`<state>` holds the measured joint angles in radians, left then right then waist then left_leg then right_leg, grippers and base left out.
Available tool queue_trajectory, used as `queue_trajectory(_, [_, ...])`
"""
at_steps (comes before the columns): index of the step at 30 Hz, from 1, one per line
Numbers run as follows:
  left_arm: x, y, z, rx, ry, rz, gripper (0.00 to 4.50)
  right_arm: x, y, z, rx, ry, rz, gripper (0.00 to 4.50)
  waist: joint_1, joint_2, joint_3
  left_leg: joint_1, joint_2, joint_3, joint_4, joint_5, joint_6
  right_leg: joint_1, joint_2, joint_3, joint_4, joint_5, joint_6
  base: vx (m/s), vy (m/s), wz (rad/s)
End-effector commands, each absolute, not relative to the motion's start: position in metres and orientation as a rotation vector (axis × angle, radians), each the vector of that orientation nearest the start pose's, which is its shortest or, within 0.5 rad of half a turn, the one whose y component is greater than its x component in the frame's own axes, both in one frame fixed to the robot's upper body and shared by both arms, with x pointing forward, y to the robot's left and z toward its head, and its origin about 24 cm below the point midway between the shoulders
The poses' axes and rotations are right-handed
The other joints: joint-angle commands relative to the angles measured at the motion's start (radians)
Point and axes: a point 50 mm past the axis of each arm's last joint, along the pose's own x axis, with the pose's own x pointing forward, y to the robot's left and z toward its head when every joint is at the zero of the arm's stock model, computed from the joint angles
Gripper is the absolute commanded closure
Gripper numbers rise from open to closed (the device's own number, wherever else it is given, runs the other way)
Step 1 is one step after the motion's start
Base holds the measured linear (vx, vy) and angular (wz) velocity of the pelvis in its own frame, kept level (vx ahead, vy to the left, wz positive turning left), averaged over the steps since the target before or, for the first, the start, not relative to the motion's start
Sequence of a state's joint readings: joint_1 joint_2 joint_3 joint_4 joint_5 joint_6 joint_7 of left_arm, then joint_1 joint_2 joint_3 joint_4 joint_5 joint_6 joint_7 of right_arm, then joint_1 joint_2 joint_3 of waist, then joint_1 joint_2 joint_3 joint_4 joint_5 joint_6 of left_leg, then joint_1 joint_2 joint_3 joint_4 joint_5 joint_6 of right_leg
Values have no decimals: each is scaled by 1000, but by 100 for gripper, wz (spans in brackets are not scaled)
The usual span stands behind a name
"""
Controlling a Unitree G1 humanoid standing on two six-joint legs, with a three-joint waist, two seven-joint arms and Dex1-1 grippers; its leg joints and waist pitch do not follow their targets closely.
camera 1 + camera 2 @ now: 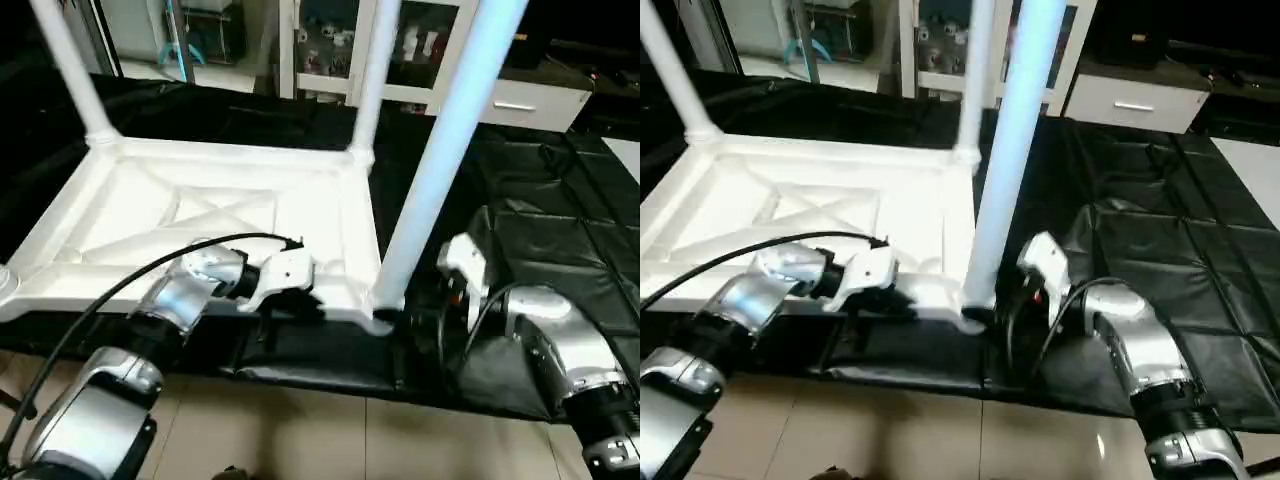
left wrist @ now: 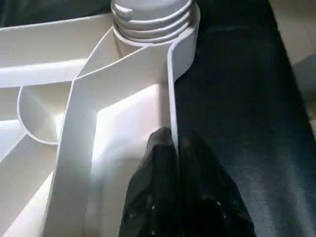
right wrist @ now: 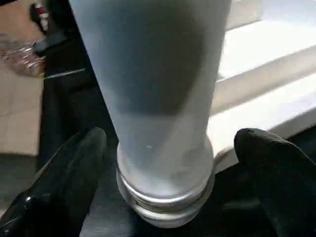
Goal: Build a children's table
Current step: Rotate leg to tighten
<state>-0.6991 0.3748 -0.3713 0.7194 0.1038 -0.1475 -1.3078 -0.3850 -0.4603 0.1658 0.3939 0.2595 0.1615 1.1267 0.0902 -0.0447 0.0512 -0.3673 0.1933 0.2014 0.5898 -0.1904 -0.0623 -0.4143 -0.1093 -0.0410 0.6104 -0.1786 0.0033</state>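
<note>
Tabletop (image 1: 200,215) upside down on black mat (image 1: 560,240), three legs standing in sockets, near-right one being threaded.

Near to far: right gripper (image 3: 168,163) spread wide, black fingers (image 3: 74,173) clear on both sides of the near-right leg (image 1: 440,150) at 4 o'clock of the top, probably re-gripping between turns; thread rings visible at the base, so likely not fully seated. Left gripper (image 2: 175,143) pinching the thin near rim wall of the tabletop, at 5 o'clock, likely bracing against the twist. Smooth white plastic, ribbed X-braced underside, round corner sockets, tapered tube legs. Far legs at 11 o'clock (image 1: 70,70) and 1 o'clock (image 1: 370,80). White cabinet (image 1: 400,45) with glass doors behind.
</note>
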Motion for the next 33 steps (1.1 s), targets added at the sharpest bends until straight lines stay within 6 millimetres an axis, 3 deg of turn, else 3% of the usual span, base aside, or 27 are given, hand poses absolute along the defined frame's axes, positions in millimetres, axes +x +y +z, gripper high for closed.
queue_trajectory(1, [314,120,51,649,422,-1581,450,291,-170,53,-145,320,1200,5,-3,-4,-61,15,40,-12,-77,-249,32,42,-36,30,-70,-200,-219,0,0,0])
queue_trajectory(3, [314,121,51,649,425,-1582,450,291,-169,52,-146,325,1219,5,-3,-4,-61,13,40,-13,-76,-236,34,43,-36,29,-67,-183,-222,0,0,0])
queue_trajectory(4, [314,121,52,648,426,-1583,450,290,-168,51,-146,327,1227,31,-3,-2,-62,13,39,-13,-75,-223,36,44,-35,29,-65,-163,-226,0,0,0])
queue_trajectory(9, [314,122,53,656,435,-1582,450,291,-166,52,-160,335,1273,64,-3,-7,-66,12,37,-10,-68,-175,61,48,-33,28,-56,-95,-250,0,0,0])
queue_trajectory(22, [312,125,52,656,456,-1582,450,291,-174,55,-160,351,1322,174,1,-3,-65,13,39,-9,-67,-182,61,47,-32,27,-56,-107,-257,0,0,0])
queue_trajectory(30, [313,127,52,663,470,-1577,450,291,-172,50,-155,375,1333,187,2,-5,-67,12,38,-8,-63,-156,76,49,-32,26,-52,-78,-269,0,0,0])
queue_trajectory(33, [316,124,53,649,455,-1532,450,300,-168,37,-191,407,1189,188,-2,-4,-66,12,38,-9,-66,-172,63,46,-33,26,-55,-113,-261,0,0,0])
